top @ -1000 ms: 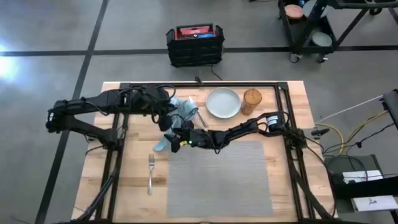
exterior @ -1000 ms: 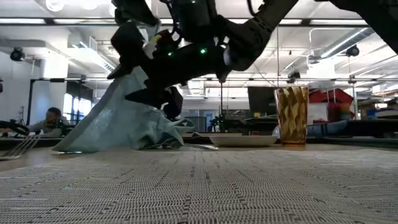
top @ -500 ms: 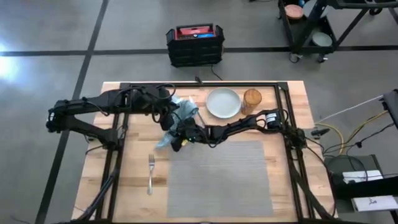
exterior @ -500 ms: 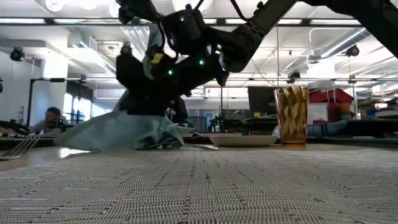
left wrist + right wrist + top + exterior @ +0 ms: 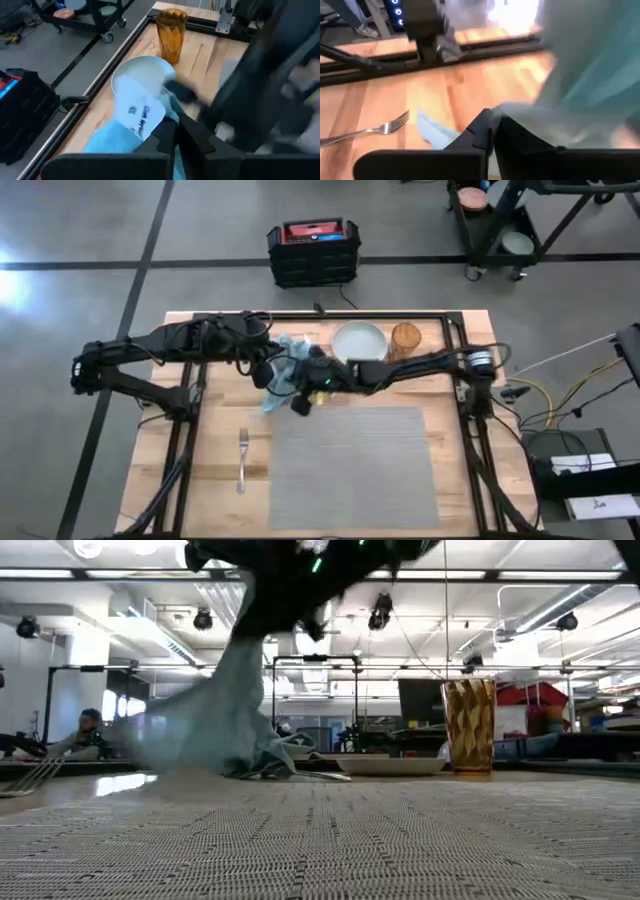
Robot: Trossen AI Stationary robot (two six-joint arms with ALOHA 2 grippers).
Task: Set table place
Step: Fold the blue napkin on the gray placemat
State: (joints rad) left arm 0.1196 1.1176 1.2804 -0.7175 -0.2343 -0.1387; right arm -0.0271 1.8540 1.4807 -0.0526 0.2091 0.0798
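The teal napkin (image 5: 285,375) hangs bunched between the two grippers above the table (image 5: 215,470), its lower folds trailing onto the wood just off the far left corner of the grey placemat (image 5: 350,465); the left gripper (image 5: 268,372) has its fingers (image 5: 167,137) pressed together on the cloth, pale blue fabric and a white label showing right at their tips; the right gripper (image 5: 305,392) is likewise clamped on the napkin, its fingers (image 5: 487,127) meeting with teal cloth draped just past them; beyond the left fingers stand the pale plate (image 5: 359,343) and the amber glass (image 5: 405,338), near each other; the fork (image 5: 242,460) lies on bare wood well apart from the right fingers, beside the placemat's left edge; cutlery (image 5: 320,776) peeks from under the napkin's hem near the plate
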